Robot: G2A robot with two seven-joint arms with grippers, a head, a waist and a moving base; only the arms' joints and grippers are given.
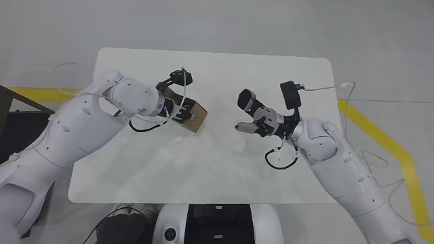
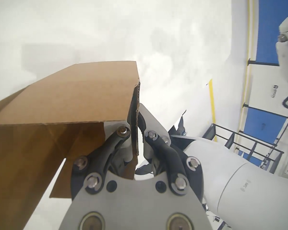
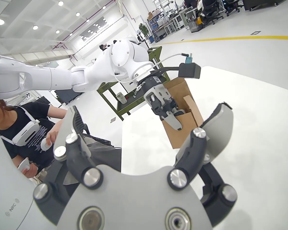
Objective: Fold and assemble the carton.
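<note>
Carton of brown corrugated cardboard (image 1: 195,116), half-formed, is left of the middle of the white worktop (image 1: 224,176). The fingers of the left gripper (image 2: 135,123) pinch one wall, apparently steadying it. The right gripper (image 1: 241,113), fingers spread, hangs apart, seemingly free to fold flaps.

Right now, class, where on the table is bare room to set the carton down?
Crowded: between the brown cardboard carton and the right arm's open fingers. Bare: the white table along its far edge, and its middle toward the near edge.
</note>
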